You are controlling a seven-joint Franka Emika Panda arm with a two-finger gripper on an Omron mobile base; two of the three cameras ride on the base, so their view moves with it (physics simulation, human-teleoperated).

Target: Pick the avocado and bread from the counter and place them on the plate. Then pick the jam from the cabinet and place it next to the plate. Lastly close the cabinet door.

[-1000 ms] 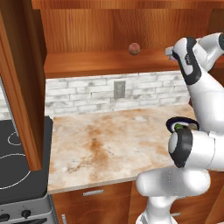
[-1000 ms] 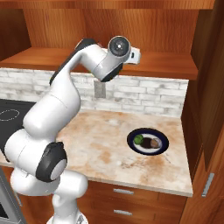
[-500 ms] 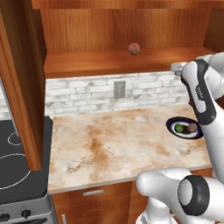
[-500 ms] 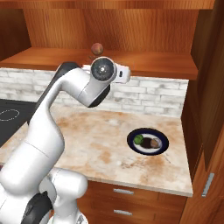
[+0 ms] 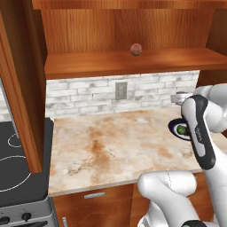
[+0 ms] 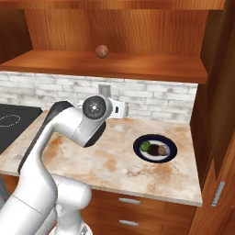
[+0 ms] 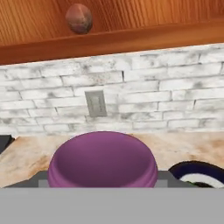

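Two foods, avocado (image 6: 145,146) and bread (image 6: 161,149), on the plate (image 6: 155,158) right of centre. Gripper (image 7: 103,186) clamped on the purple jam (image 7: 103,161), bottom centre of the hand view, facing the brick wall (image 7: 144,94).

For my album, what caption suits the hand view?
Gripper carrying purple jam toward the plate.

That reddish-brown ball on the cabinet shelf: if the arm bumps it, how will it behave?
The reddish-brown ball looks round and smooth, so it would probably roll. The shelf shows no lip, so it might drop to the counter. It looks rigid, not soft.
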